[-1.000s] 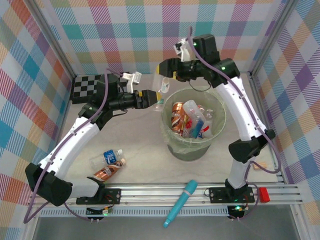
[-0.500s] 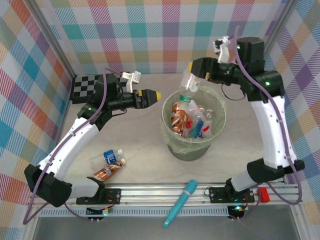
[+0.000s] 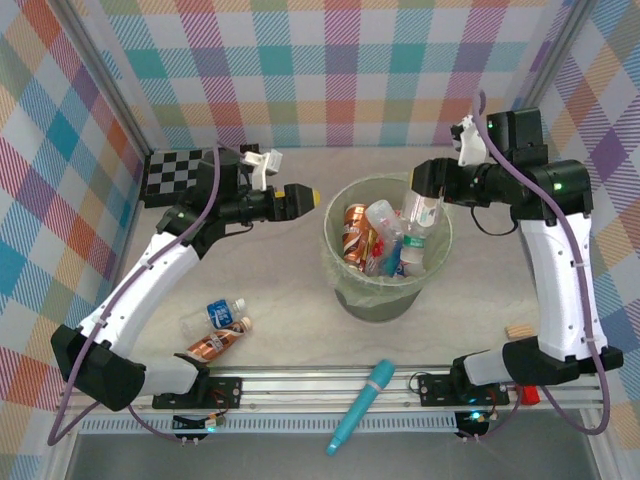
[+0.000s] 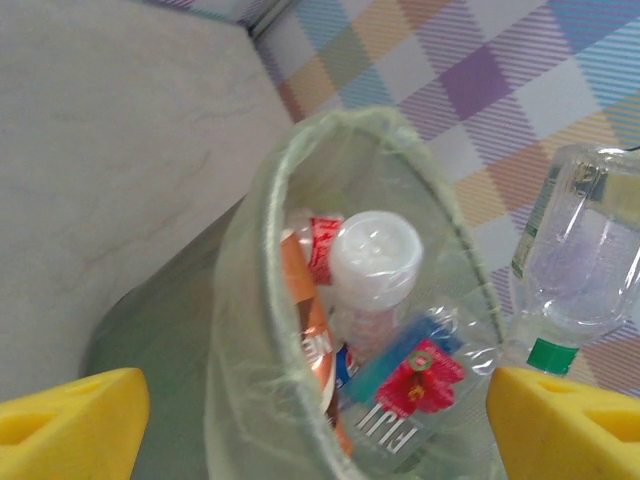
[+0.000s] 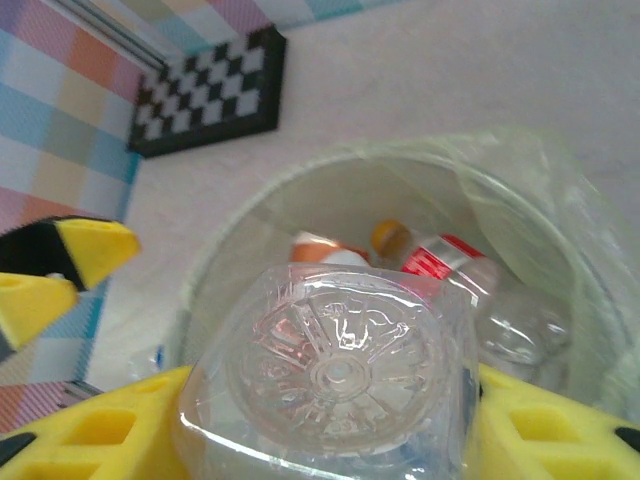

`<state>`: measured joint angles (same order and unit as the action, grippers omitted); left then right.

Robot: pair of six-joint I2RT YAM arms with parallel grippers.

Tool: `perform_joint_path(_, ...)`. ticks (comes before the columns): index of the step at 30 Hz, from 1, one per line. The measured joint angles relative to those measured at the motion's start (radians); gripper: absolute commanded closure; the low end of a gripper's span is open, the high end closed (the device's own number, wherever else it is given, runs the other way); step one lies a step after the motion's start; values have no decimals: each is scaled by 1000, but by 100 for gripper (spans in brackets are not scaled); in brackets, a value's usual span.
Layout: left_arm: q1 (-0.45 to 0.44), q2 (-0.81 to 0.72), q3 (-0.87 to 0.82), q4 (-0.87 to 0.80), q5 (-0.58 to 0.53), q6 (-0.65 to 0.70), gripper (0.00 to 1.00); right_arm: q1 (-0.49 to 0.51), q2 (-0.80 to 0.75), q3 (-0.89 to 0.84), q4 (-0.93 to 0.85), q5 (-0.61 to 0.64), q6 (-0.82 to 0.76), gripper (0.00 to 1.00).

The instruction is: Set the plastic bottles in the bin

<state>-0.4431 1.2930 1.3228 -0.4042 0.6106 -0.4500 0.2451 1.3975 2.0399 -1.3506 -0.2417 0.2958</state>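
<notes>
Though left hand [image 3: 305, 197] spread, right hand [image 3: 427, 190] clenched on one bottle [image 3: 420, 222] above bin [image 3: 375, 300]; two bottles [image 3: 222, 313] aside.

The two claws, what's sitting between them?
In the top view, the bin with bottles inside sits between the left claw and the right claw, which holds a clear bottle over it.

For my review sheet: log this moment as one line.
right claw: shut on clear bottle, cap down over bin | left claw: open, beside bin | table: blue-label bottle, orange-brown bottle not yet binned
</notes>
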Motion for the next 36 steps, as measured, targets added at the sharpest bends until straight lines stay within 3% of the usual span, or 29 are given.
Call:
perform_joint_path(9,100,0,76,-354,-162,67,13,0,43,-131,-31,29,-71,50)
perform_joint_path(14,113,0,76,-549,-291,100,13,0,93,-183,-10,33,-97,49)
perform_joint_path(20,113,2,74,-647,-364,111,13,10,131,-180,6,35,-126,25)
perform_joint_path(25,113,14,73,-681,-392,111,13,32,203,-43,-46,61,-163,16)
perform_joint_path(31,113,41,63,-776,-460,110,14,46,222,174,-171,137,-184,25)
perform_joint_path(36,115,27,5,-836,-501,98,18,56,188,186,-238,165,-183,43)
